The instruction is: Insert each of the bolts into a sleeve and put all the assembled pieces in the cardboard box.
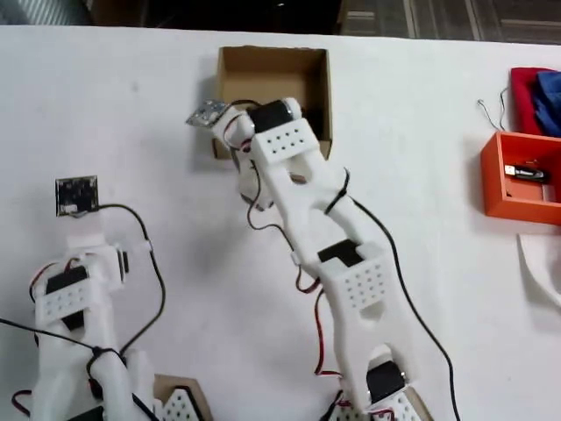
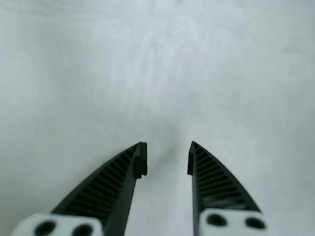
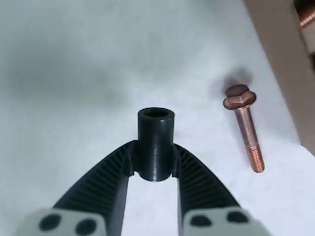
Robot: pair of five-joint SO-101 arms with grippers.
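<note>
My right gripper point(image 3: 155, 160) is shut on a black sleeve point(image 3: 155, 142), held upright with its open bore facing up, low over the white table. A copper bolt point(image 3: 244, 129) with a hex flange head lies flat on the table beside the sleeve, untouched. Just past the bolt rises the cardboard box wall point(image 3: 283, 59), and a bit of copper point(image 3: 307, 17) shows inside it. In the high view the right arm point(image 1: 289, 167) ends at the near side of the cardboard box point(image 1: 230, 66). My left gripper point(image 2: 166, 160) stands open over bare table; its arm point(image 1: 74, 289) is at the lower left.
An orange tray point(image 1: 508, 197) holding a small black item stands at the right edge of the table, with red and blue cloth point(image 1: 535, 92) behind it. Cables trail from both arms. The table between the arms and at the far left is bare.
</note>
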